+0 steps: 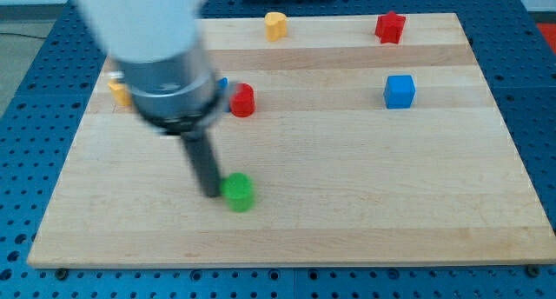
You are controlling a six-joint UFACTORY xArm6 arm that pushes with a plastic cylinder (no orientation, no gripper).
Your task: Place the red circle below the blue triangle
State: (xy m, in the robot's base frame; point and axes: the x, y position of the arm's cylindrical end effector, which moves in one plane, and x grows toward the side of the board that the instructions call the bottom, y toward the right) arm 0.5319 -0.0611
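The red circle (242, 100) stands on the wooden board (365, 186) left of centre, near the view's top. A sliver of a blue block (223, 85), likely the blue triangle, peeks out just left of it, mostly hidden behind the arm's body. My tip (211, 193) rests on the board below and left of the red circle, touching the left side of a green block (238, 192).
A blue cube (400, 91) sits at the right. A red star (390, 27) and a yellow heart (275, 25) lie near the top edge. A yellow block (118, 91) shows at the left, partly hidden by the arm.
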